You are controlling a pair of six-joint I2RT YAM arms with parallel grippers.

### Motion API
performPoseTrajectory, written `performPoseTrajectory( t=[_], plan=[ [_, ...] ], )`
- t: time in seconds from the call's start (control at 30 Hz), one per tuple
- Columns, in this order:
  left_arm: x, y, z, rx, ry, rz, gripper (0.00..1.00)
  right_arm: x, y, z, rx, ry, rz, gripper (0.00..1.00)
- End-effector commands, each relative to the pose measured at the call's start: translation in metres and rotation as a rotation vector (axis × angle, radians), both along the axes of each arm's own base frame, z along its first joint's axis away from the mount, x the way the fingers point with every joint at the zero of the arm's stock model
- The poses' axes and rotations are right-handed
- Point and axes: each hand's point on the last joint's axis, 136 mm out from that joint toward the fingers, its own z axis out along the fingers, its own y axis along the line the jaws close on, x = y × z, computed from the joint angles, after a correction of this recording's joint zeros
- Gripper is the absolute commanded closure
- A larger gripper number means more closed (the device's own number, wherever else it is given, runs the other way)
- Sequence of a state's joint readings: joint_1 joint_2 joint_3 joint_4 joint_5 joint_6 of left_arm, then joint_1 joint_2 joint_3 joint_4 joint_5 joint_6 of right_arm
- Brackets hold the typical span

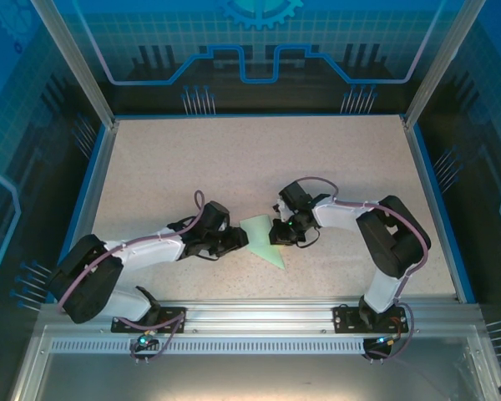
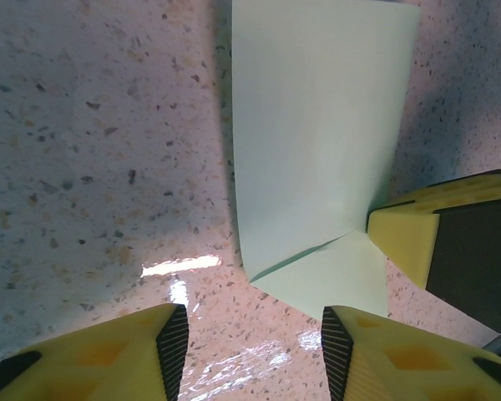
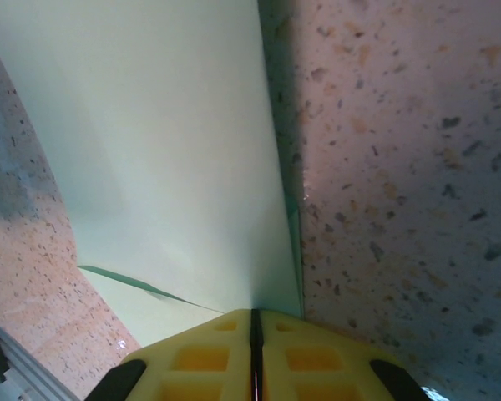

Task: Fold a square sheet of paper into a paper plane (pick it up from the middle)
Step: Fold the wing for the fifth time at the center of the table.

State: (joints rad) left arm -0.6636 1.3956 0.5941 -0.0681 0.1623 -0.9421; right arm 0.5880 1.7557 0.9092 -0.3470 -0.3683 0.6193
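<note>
The pale mint-green sheet of paper [image 1: 261,241] lies partly folded at the table's middle, narrowing to a point toward the near edge. In the left wrist view one flap of the paper [image 2: 317,125] stands up over a lower layer, with a crease between them. My right gripper [image 1: 278,235] is at the paper's right side; its jaws [image 3: 252,322] are pressed together where the paper [image 3: 150,150] runs into them. One of its yellow fingers [image 2: 422,230] touches the paper's edge. My left gripper [image 1: 242,237] stands open [image 2: 255,347] just left of the paper, with bare table between its fingers.
The speckled table [image 1: 234,159] is bounded by blue side rails [image 1: 96,184] and a back rail. An aluminium rail [image 1: 259,316] carrying both arm bases runs along the near edge. Both forearms lie low, converging on the middle.
</note>
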Motion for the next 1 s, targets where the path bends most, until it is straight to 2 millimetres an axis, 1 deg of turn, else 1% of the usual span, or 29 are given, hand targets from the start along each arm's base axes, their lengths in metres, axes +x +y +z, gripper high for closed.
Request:
performPoseTrajectory(
  t=[0.0,0.17,0.2,0.4,0.73,0.97],
  plan=[
    [0.002,-0.014,0.005,-0.047,0.026,0.000,0.49,-0.001,-0.004,-0.008,0.018,0.017,0.001,0.89],
    [0.002,-0.024,-0.003,-0.077,0.080,0.043,0.49,0.003,-0.004,-0.008,0.037,0.017,-0.011,0.89],
    [0.002,-0.026,-0.004,-0.085,0.089,0.053,0.49,-0.004,-0.008,-0.015,0.031,0.038,-0.012,0.89],
    [0.005,-0.031,-0.012,-0.119,0.110,0.097,0.50,-0.004,-0.011,-0.017,0.028,0.042,-0.016,0.88],
    [0.013,-0.043,-0.014,-0.142,0.110,0.093,0.56,-0.006,-0.014,-0.018,0.025,0.044,-0.021,0.88],
    [0.017,-0.049,-0.009,-0.170,0.085,0.093,0.60,-0.008,-0.017,-0.020,0.024,0.048,-0.027,0.88]
  ],
)
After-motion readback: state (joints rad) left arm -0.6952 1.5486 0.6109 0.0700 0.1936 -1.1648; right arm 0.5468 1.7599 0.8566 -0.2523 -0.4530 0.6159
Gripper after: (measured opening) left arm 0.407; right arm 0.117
